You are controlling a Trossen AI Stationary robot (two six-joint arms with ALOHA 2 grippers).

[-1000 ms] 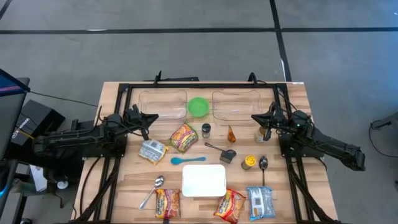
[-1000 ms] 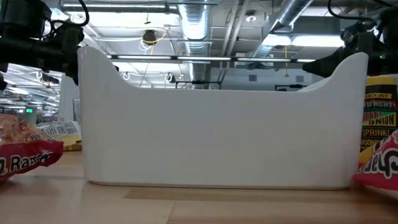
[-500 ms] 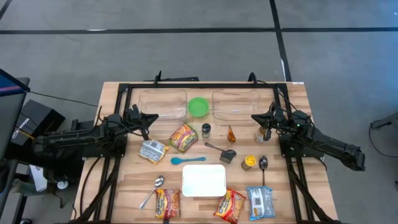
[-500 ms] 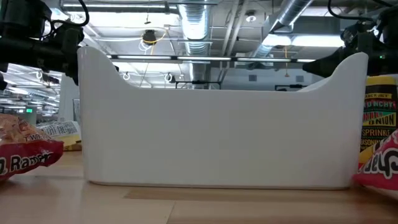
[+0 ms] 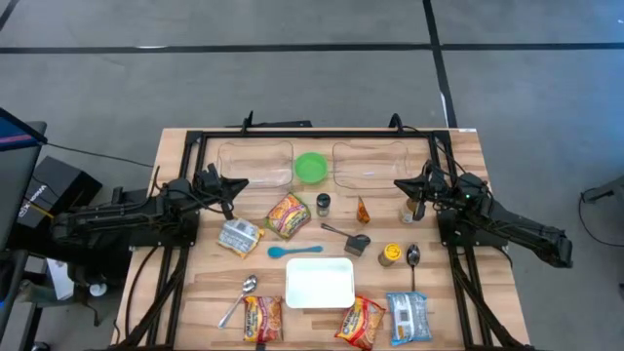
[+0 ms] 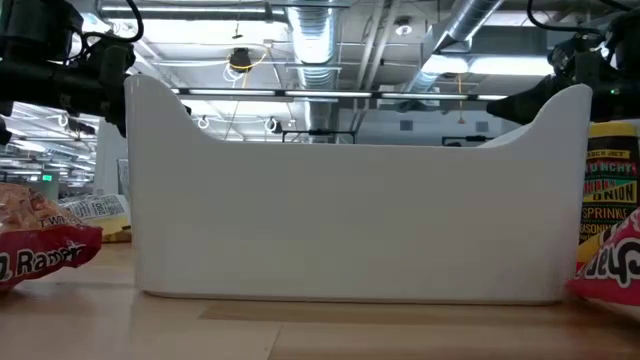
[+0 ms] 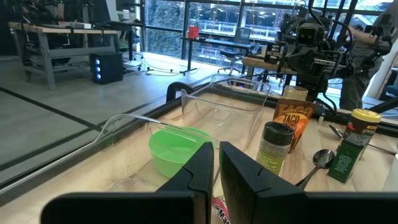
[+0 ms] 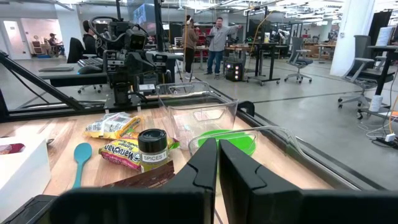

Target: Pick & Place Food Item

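Observation:
Food items lie on the wooden table: an orange ramen packet [image 5: 288, 214] in the middle, a silvery packet [image 5: 239, 237] to its left, two ramen packets [image 5: 261, 318] [image 5: 360, 323] and a blue-white packet [image 5: 408, 317] at the near edge. A spice jar [image 5: 323, 205] and a taco seasoning packet [image 5: 363, 210] stand mid-table. My left gripper [image 5: 239, 183] is shut and level at the left, pointing toward the green bowl [image 7: 174, 149]. My right gripper [image 5: 400, 185] is shut and level at the right, with nothing between its fingers.
Two clear containers [image 5: 255, 163] [image 5: 370, 163] flank the green bowl [image 5: 311, 167] at the far side. A white container [image 5: 320, 283] stands near the front and fills the low view. A blue spoon [image 5: 292, 251], two metal spoons [image 5: 239, 297] [image 5: 412, 258], a black scoop [image 5: 351, 240] and a yellow jar [image 5: 390, 254] lie between.

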